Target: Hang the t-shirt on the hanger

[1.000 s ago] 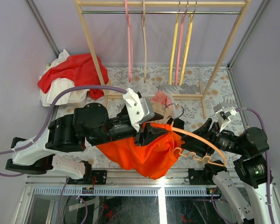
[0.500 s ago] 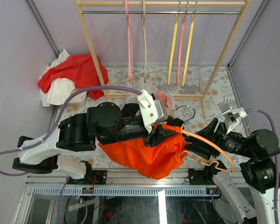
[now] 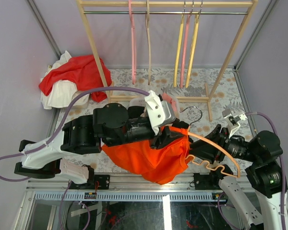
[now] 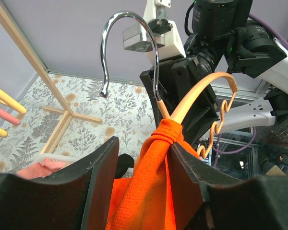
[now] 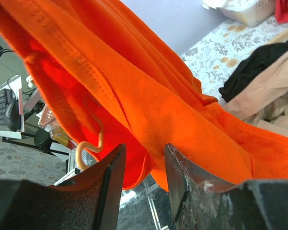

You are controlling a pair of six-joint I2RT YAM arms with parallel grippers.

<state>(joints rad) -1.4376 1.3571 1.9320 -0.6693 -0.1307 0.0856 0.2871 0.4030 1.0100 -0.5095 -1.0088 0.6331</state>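
L end effector (image 4: 144, 143) part-closed, clamped on bunched t-shirt (image 3: 149, 160), hanger (image 4: 194, 96) neck poking out top; both held up at 6 o'clock of worktop (image 3: 161, 79). R end effector (image 5: 144, 147) straddles cloth at 4 o'clock, grip unclear.

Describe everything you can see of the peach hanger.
The hanger is thin, pale peach, plastic-looking, with a curved silver metal hook and a wavy lower bar. It is held off the table, hook pointing toward the rack, one arm arcing out bare. The orange t-shirt is bunched round its neck, between the left gripper's fingers. Its other arm is hidden in the cloth.
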